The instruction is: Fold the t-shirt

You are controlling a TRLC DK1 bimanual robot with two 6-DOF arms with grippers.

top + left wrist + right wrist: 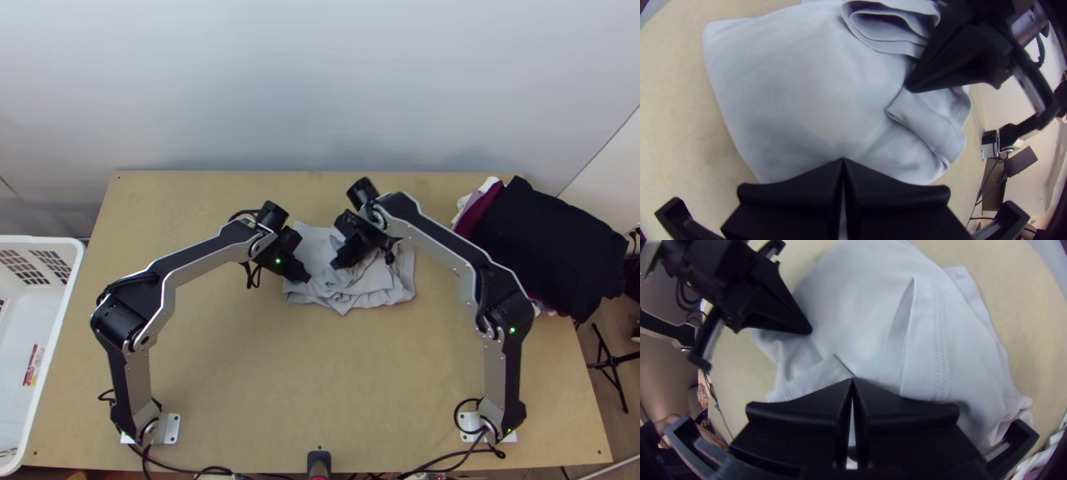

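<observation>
Jaws, both pairs, sit closed at the t-shirt [795, 89].

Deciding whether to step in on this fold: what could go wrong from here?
Empty or partial lift: both the left pincer and right pincer have shut tips at the grey t-shirt, but I can't tell if either has cloth pinched.
Collision: the pincers sit close together over the shirt, so an inward move might knock them.
Creasing: the loose flap by the right pincer could get dragged or folded under.
</observation>
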